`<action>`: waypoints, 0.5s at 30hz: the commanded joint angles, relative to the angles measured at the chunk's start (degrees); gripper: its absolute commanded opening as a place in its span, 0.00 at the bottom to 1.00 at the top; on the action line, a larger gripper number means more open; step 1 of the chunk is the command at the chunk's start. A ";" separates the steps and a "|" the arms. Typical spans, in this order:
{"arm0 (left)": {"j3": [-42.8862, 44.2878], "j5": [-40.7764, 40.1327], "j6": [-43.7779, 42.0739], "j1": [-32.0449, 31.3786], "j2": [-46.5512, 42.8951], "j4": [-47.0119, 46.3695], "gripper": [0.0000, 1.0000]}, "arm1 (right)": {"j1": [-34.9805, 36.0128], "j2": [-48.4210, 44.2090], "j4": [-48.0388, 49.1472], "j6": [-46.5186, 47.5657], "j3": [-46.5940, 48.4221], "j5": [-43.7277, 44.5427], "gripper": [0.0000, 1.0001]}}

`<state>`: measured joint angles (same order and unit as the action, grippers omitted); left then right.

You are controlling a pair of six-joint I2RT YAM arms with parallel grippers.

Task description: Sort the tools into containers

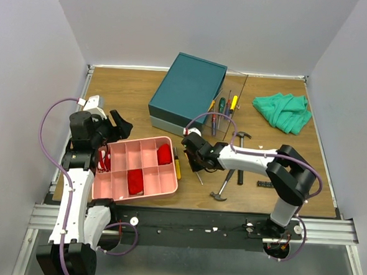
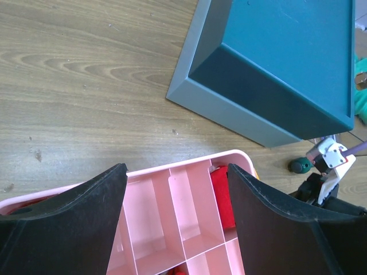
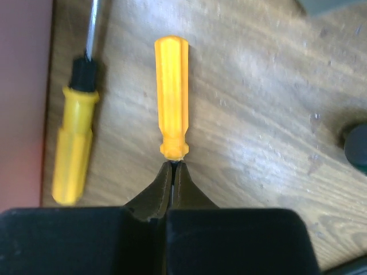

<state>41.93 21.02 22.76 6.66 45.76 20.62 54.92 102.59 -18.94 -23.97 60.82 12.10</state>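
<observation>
The right gripper [image 3: 172, 169] has its jaws clenched on the thin shaft of the orange-handled screwdriver [image 3: 172, 97], whose handle runs straight ahead of them, over the table [image 3: 258, 86]; the left gripper [image 2: 175, 169], jaws spread, sits farther off.

top external: high, behind arms, whole bench [image 1: 130, 84] | left wrist: close, downward, shares teal box [image 2: 275, 57] | right wrist: nearest, down at bench
</observation>
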 commanded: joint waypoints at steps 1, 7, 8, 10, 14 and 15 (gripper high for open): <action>-0.10 -0.27 0.35 0.37 -0.76 -0.85 0.80 | -0.33 -3.16 -8.83 3.83 -7.55 -5.67 0.00; 1.65 -0.36 -0.88 0.37 -0.58 0.29 0.80 | -0.42 -21.42 -7.96 9.89 -6.07 -11.83 0.01; 2.10 -0.01 -1.14 0.29 -0.49 0.73 0.80 | -0.42 -23.90 -7.96 10.95 -5.45 -14.62 0.01; 3.67 0.60 -1.75 0.29 0.12 0.91 0.79 | -0.86 -27.77 -7.08 12.71 -4.66 -15.26 0.01; 6.14 3.15 -3.16 0.11 1.79 0.56 0.79 | -3.49 -34.63 -6.90 14.03 -0.54 -13.95 0.01; 6.58 4.02 -3.43 0.03 2.66 0.47 0.79 | -4.54 -34.91 -6.38 14.38 0.17 -13.33 0.00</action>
<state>44.75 21.65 21.54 6.68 46.70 21.54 53.49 71.16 -26.35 -13.26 56.66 -0.34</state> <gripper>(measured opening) 0.796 0.012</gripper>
